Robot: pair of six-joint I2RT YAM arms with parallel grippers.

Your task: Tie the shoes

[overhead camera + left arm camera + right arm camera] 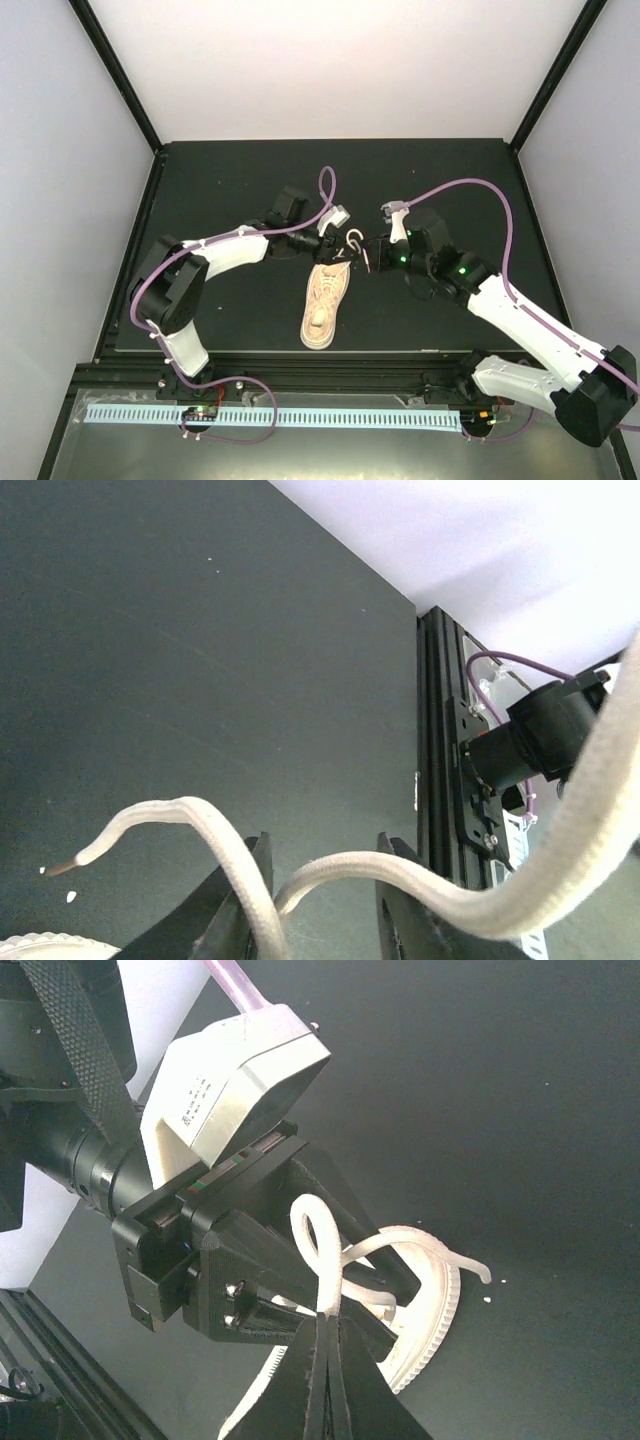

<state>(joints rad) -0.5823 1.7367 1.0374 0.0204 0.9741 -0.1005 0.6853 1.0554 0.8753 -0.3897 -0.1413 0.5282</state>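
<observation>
Found shoe (325, 305) lying sole-down on mat (230, 190), slightly slanted, one end toward the arm bases. Saw lace (352, 240) drawn up off shoe's far end into a loop.

Noted right gripper (325, 1312) just past shoe's far end, to its right, clamped tight on lace, the loop rising straight from its closed tips. Noted left gripper (322, 845) just past shoe's far end, to its left, jaws partway apart. Saw lace crossing that gap and brushing one of its fingers (215, 925); saw no pinch there. Saw a loose lace end with a darker tip hanging above mat beside shoe.

Saw both grippers near each other, tips facing across lace.

Saw mat stretching well out left, right and beyond shoe, its near edge close behind shoe's near end, with rail (300, 375) running along that edge. Saw pale walls well apart from shoe.

Noted shoe beige with a pale ribbed sole rim. Noted lace as off-white, round, woven cord, mat as matte black, and fingers as black, angular and wedge-shaped.
</observation>
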